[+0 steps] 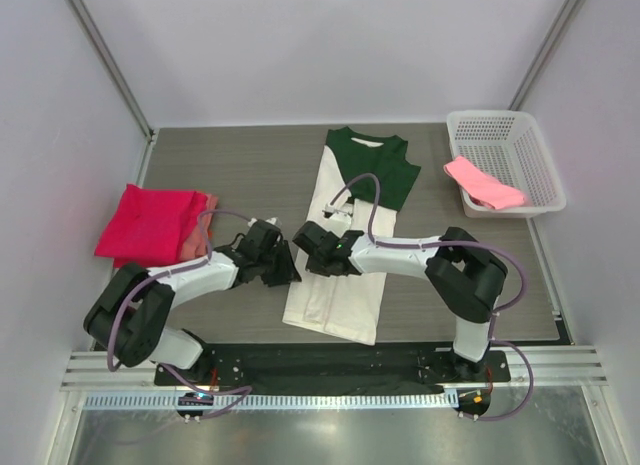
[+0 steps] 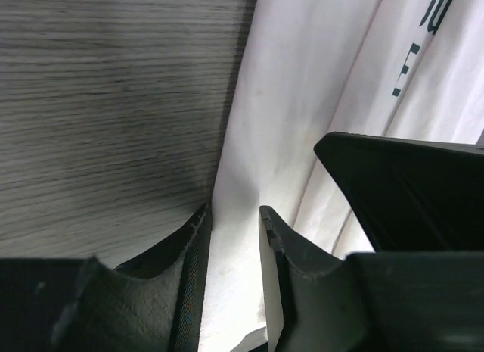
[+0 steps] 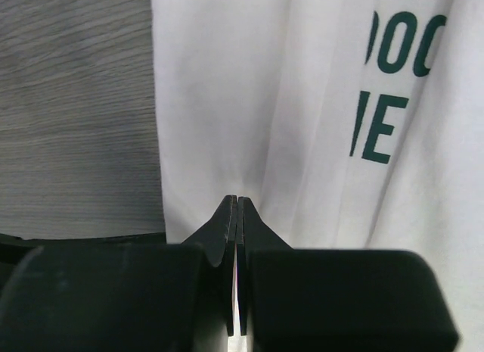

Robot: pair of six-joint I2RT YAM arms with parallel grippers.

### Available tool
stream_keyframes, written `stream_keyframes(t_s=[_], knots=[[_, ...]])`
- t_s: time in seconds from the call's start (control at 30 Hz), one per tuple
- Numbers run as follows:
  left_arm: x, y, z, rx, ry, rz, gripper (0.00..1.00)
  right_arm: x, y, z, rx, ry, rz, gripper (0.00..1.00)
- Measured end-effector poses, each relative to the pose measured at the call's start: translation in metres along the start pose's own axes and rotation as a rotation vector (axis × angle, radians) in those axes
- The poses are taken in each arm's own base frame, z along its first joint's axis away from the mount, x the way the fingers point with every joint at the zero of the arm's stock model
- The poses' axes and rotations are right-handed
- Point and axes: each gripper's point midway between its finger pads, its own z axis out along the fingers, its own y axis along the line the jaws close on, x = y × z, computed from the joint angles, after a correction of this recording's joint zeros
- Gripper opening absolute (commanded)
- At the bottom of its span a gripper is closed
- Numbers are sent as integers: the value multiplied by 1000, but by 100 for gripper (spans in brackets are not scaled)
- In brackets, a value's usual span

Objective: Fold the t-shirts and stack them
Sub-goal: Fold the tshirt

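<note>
Red and salmon shirts sit folded in a pile at the table's left; we're on the cream shirt mid-table, folded narrow lengthwise. Right claw is clenched on its left edge; left claw straddles that edge, jaws apart, not gripping. We reckon this fold, the stacking and the pink shirt on the basket rim remain.

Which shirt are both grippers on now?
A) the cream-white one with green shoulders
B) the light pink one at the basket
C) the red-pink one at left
A: the left gripper and right gripper both sit at the left edge of the cream-white shirt, white cloth between the fingers in each wrist view.
</note>
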Motion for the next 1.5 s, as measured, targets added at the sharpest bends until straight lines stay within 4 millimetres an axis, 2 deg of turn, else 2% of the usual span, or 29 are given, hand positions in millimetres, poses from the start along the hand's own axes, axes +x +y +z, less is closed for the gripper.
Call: stream_keyframes(t_s=[0.1,0.23,0.33,0.43,0.7,0.87,0.97,1.07,1.2,1.33,1.5], knots=[[0,-4,5,20,6,-3,22,5,-8,5,44,10,5,1],[0,-6,10,32,10,-5,1,9,-9,9,83,19,-3,1],[-1,-8,12,42,11,-11,0,9,-8,9,119,17,-13,1],[-1,-10,14,56,13,-14,0,8,-16,7,186,14,-25,1],[-3,-15,17,77,6,-13,0,6,-55,-7,333,-12,-34,1],[-3,-15,18,85,1,-13,0,5,-90,-33,382,-27,-35,3],[-3,-15,18,91,-6,-13,0,-1,-100,-54,365,-48,-18,5],[-2,-14,15,93,-10,-14,0,-9,-95,-67,306,-70,8,7],[2,-9,11,90,-17,-15,0,-8,-81,-68,196,-65,19,8],[4,-6,9,87,-22,-17,0,8,-67,-62,105,-19,-2,7],[4,-6,9,87,-23,-17,0,36,-37,-58,16,35,-76,5]])
